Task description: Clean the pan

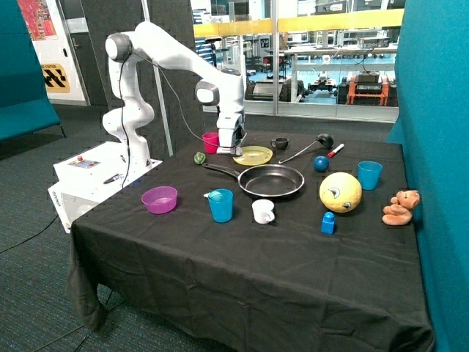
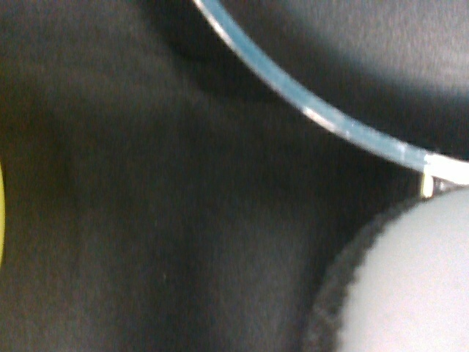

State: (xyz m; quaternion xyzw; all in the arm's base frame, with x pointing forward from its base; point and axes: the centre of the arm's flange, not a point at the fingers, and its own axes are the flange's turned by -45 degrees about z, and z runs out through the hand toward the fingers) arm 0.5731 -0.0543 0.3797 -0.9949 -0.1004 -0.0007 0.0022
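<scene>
**Gripper raised by the plate, pan untouched**

Right now the gripper (image 1: 229, 149) hovers well above the black tablecloth (image 1: 242, 257) beside the yellow plate (image 1: 253, 155), next to the pan (image 1: 272, 180) handle. Finger state: cannot tell. Pan lies flat mid-table, between the plate and white cup (image 1: 262, 211).

In the wrist view only a curved stretch of the pan's rim (image 2: 322, 117) shows near the fingers, the rest cut off; a yellow sliver (image 2: 1, 213) at the edge is unidentifiable.

In the outside view the gripper (image 1: 229, 150) fingertips are too small to judge.
</scene>
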